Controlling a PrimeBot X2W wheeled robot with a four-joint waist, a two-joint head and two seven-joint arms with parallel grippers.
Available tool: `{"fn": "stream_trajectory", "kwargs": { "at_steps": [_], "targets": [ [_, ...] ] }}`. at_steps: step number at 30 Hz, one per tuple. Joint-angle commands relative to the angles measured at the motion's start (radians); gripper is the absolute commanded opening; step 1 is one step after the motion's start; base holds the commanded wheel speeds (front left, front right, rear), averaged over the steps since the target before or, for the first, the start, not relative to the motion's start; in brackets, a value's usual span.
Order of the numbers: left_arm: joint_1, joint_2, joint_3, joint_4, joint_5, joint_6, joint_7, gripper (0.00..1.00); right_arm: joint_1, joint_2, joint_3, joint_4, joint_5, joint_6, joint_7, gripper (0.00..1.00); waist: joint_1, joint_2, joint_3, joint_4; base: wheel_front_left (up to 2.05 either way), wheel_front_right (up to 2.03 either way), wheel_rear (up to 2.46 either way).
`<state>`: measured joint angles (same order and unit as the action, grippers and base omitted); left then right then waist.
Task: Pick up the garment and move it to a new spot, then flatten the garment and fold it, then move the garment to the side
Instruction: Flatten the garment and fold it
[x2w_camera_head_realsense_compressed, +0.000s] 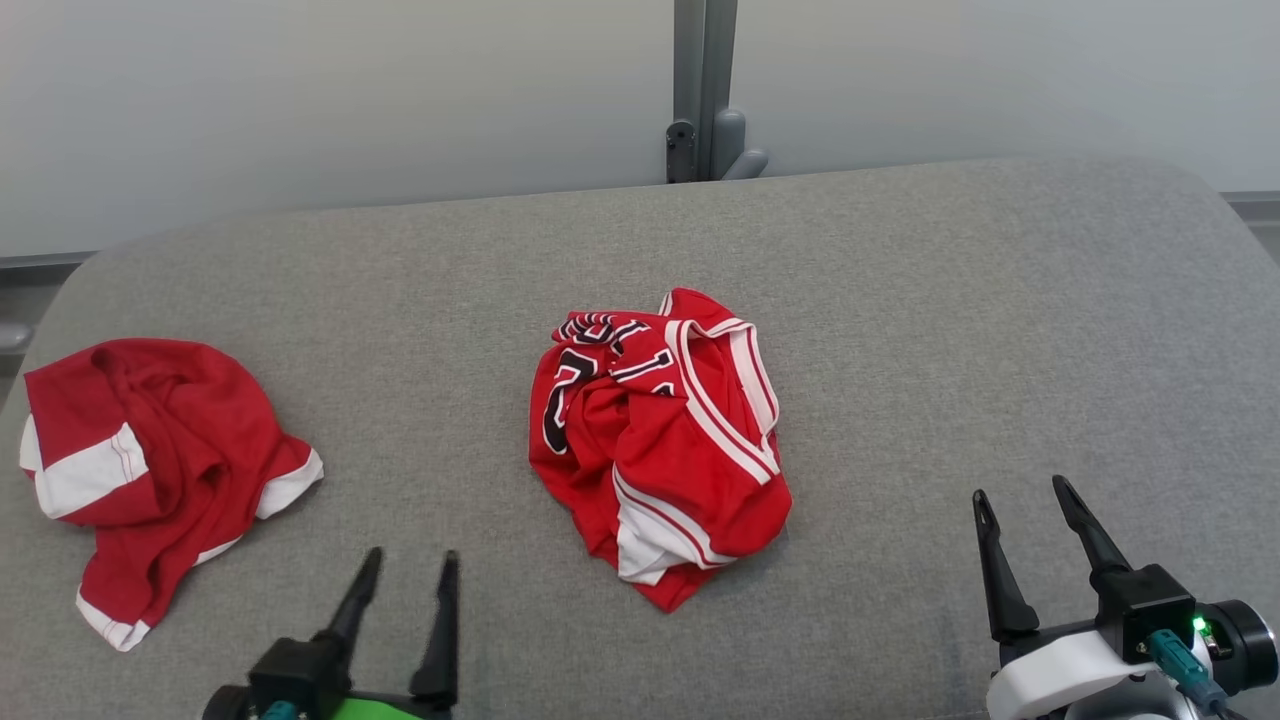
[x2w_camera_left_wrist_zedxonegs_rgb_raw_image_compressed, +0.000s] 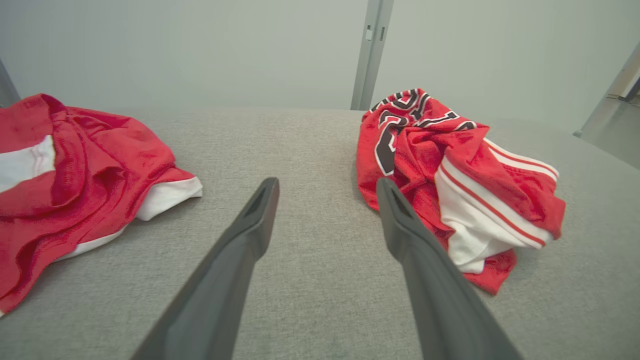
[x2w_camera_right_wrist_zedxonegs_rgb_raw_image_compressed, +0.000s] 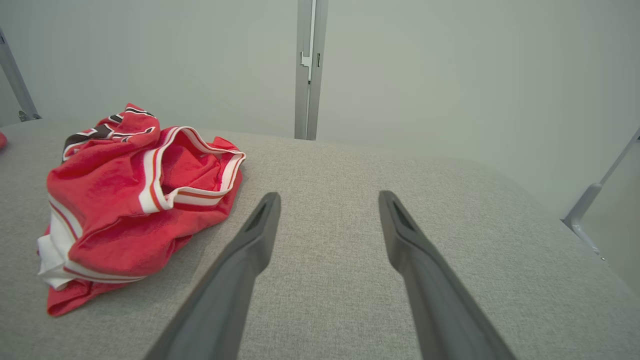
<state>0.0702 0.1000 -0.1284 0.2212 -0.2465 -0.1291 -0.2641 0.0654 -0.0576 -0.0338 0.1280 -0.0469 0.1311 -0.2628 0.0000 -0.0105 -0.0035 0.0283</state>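
Left jaws and right jaws both noted spread wide, nothing held; both are poised low at the near edge of the grey surface (x2w_camera_head_realsense_compressed: 950, 320), pointing away from the robot; the jersey (x2w_camera_head_realsense_compressed: 660, 440), red with white trim and dark numerals, is found crumpled in a heap at the middle of the surface, ahead of and between the 2 sets of jaws, touched by neither; pick-up is judged not yet begun; a second garment (x2w_camera_head_realsense_compressed: 150, 470), also red and white, is bunched at the far left, well apart from the jersey. Risk 1: the wrong heap could be taken, since the 2 look alike and the left jaws are placed between them; risk 2: several layers could be pinched at once in so tight a bundle, so that it would be lifted as a lump and flattening made harder; a grip on 1 thin fold or on the trim alone could instead be lost mid-carry; risk 3: jaws driven too low could be dug into the soft covering of the surface; risk 4: the second garment could be overlapped if the new spot or the final side spot is chosen leftward.
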Motion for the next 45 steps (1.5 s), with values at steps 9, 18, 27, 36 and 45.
{"fn": "stream_trajectory", "kwargs": {
  "at_steps": [9, 18, 27, 36, 45],
  "targets": [
    [-0.131, 0.032, -0.293, 0.194, -0.120, -0.002, 0.004, 1.00, -0.023, -0.013, 0.036, 0.006, 0.007, 0.000, -0.003, 1.00, 0.0000, 0.0105, 0.021, -0.071, 0.00, 0.00, 0.00],
    [-0.267, 0.023, -0.418, 0.411, -0.304, -0.002, 0.034, 1.00, -0.034, -0.028, 0.030, -0.005, 0.007, -0.001, -0.003, 1.00, 0.0000, 0.0105, 0.064, -0.130, 0.00, 0.00, 0.00],
    [-0.348, 0.021, -0.509, 0.492, -0.465, -0.002, 0.041, 1.00, -0.052, -0.024, 0.033, -0.005, 0.006, -0.001, -0.003, 1.00, 0.0000, 0.0105, 0.087, -0.170, 0.00, 0.00, 0.00],
    [-0.401, 0.048, -0.591, 0.527, -0.548, -0.002, 0.015, 0.00, -0.057, -0.018, 0.022, -0.007, 0.003, -0.001, -0.003, 1.00, 0.0000, 0.0105, 0.094, -0.184, 0.00, 0.00, 0.00],
    [-0.417, 0.077, -0.647, 0.476, -0.586, -0.002, 0.008, 0.00, -0.047, -0.009, 0.014, 0.005, 0.001, -0.001, -0.003, 1.00, 0.0000, 0.0105, 0.085, -0.170, 0.00, 0.00, 0.00]
  ]
}}
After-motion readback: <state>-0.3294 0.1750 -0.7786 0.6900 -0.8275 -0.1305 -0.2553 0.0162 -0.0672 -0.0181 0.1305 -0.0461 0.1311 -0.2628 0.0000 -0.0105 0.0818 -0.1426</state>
